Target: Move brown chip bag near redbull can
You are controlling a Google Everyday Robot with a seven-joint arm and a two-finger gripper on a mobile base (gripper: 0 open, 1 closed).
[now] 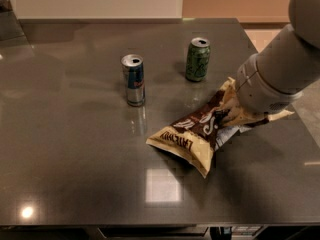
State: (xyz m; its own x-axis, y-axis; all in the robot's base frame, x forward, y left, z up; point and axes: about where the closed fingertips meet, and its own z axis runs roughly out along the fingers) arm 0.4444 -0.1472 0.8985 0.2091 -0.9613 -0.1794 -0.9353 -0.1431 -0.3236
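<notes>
Chip bag (199, 129), middle at jaws

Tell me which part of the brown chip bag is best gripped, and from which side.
Probably the middle of the brown chip bag, approached from above. That end looks like a thin, flattened seam, while the puffy middle would likely slip. Coming from above also stays away from the redbull can and the green can. The gripper is at the middle, largely hidden by the arm.
</notes>
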